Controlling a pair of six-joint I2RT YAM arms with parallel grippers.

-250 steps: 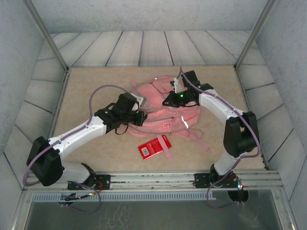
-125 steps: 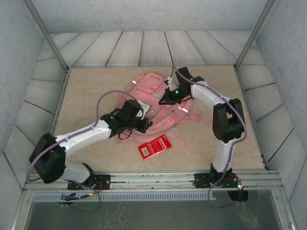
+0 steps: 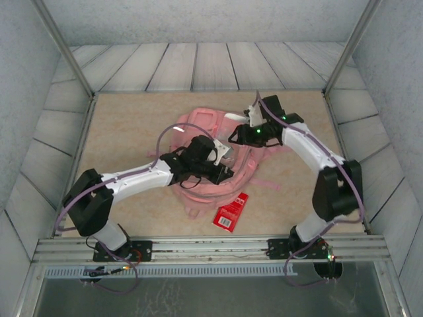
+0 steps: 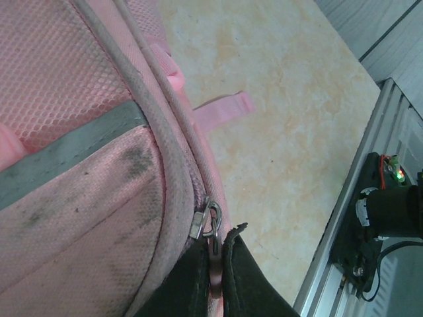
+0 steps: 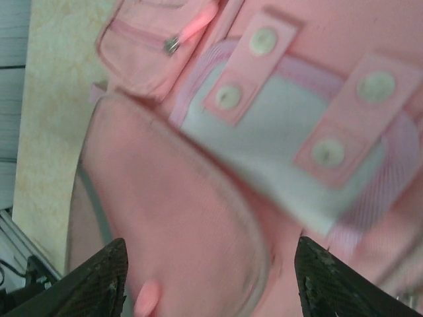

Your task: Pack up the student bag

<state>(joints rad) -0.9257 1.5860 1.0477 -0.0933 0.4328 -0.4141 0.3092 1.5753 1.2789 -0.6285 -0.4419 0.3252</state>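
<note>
The student bag (image 3: 198,124) lies on the surface (image 3: 119,139), nearer its far edge. The left fingers (image 4: 250,282) are pinched shut on its zipper pull (image 4: 211,224). The right fingers (image 5: 99,281) stand wide apart just over the bag, gripping nothing. A red packet (image 3: 231,211) lies toward the near edge.

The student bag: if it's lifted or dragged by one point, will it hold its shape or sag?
Probably floppy: the student bag lies slumped and creased, its fabric soft mesh and cloth. Pulled by the zipper pull that the left pincer pinches, it would likely stretch and slide rather than lift evenly. Its loose strap may trail and snag.
</note>
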